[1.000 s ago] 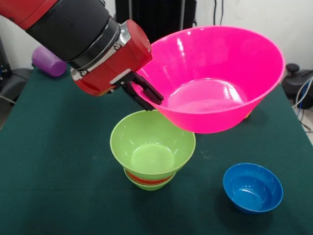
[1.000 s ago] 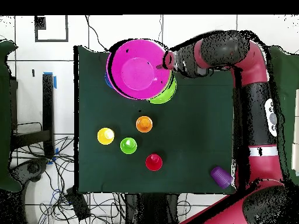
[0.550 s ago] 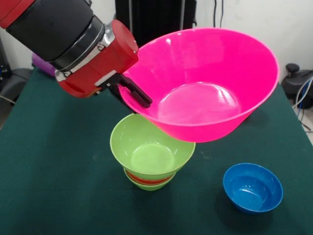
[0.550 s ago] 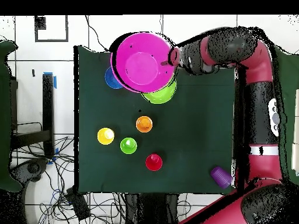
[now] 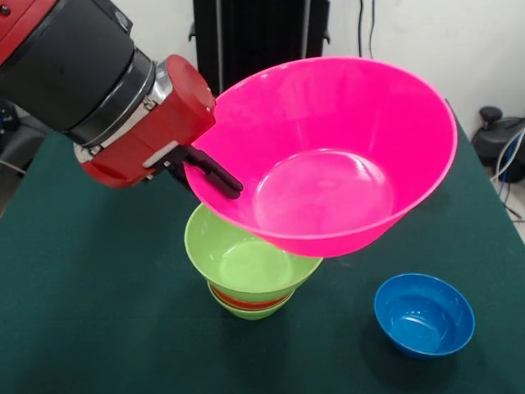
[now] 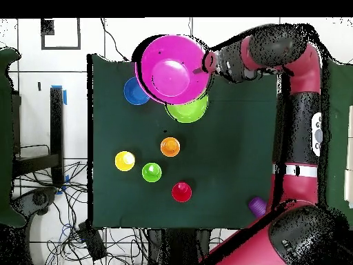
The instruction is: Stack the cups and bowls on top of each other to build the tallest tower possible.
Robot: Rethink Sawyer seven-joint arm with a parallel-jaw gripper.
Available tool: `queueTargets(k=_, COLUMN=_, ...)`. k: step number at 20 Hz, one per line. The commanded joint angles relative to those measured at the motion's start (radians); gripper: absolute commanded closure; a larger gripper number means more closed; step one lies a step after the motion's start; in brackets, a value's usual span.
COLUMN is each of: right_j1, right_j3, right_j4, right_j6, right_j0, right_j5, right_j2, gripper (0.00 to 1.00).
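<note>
Gripper (image 5: pixel 215 174) jaws clenched on rim of huge pink bowl (image 5: pixel 328 176); bowl held tilted above tower (image 5: pixel 248 271) of nested green and red-orange bowls, apparently for placing on top; blue bowl (image 5: pixel 424 314) apart on surface (image 5: pixel 90 328); four cups (image 6: pixel 152 172) grouped well apart.

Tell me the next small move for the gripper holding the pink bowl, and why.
Probably carry the pink bowl a little further over the green bowl stack. The gripper grips its rim and holds it tilted in the air, covering only part of the stack, so it is not yet centred for lowering.
</note>
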Motion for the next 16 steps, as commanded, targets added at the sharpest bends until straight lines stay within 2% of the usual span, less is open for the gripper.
queueTargets(k=1, right_j1=0.022, right_j3=-0.178, right_j4=-0.102, right_j6=-0.456, right_j0=0.083, right_j5=0.128, right_j2=-0.091, gripper=1.0)
queueTargets(k=6, right_j1=0.003, right_j3=-0.132, right_j4=-0.114, right_j6=-0.501, right_j0=0.069, right_j5=0.091, right_j2=-0.101, gripper=1.0)
queueTargets(k=13, right_j1=0.001, right_j3=-0.177, right_j4=-0.119, right_j6=-0.551, right_j0=0.085, right_j5=0.123, right_j2=-0.1, gripper=1.0)
queueTargets(k=16, right_j1=-0.001, right_j3=-0.225, right_j4=-0.118, right_j6=-0.553, right_j0=0.104, right_j5=0.168, right_j2=-0.094, gripper=1.0)
